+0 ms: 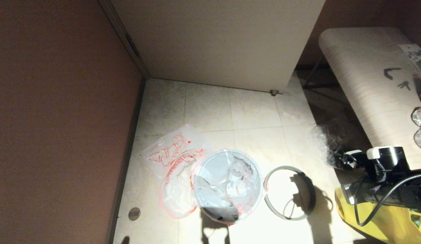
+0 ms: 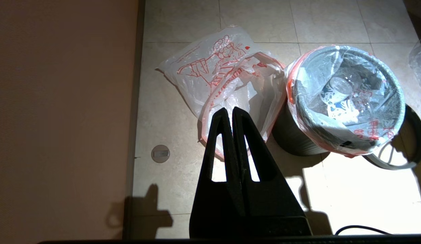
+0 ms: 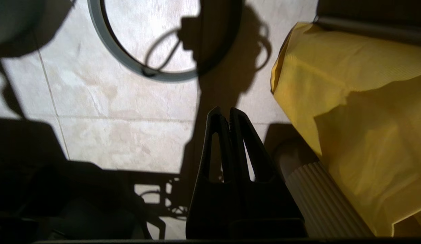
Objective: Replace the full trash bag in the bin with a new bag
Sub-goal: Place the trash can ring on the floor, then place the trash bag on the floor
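Right end effector (image 3: 224, 113): fingers pressed together, holding nothing, poised above the tiled floor (image 1: 254, 108) at the right side of the scene, its arm entering from the near right. Directly to its right lies a yellow bag (image 3: 359, 112); just to its left, flat on the floor, lies the loose grey ring rim (image 1: 289, 193), apart from the end effector and with light tile showing through its opening.

The bin (image 1: 227, 186) stands farther left, just beside the ring and well apart from the right end effector. The full trash bag (image 2: 346, 98) sits inside it, its translucent white film with red print folded over the bin's edge and clear bottles visible within.

The new bag (image 1: 173, 162) lies limp on the floor against the bin's left side, its red cartoon outline facing up, farthest of the task items from the right end effector.

Left end effector (image 2: 229, 113): fingers together, empty, held above the near edge of the new bag, with the bin to its right.

A pale counter (image 1: 366, 84) stands at the far right
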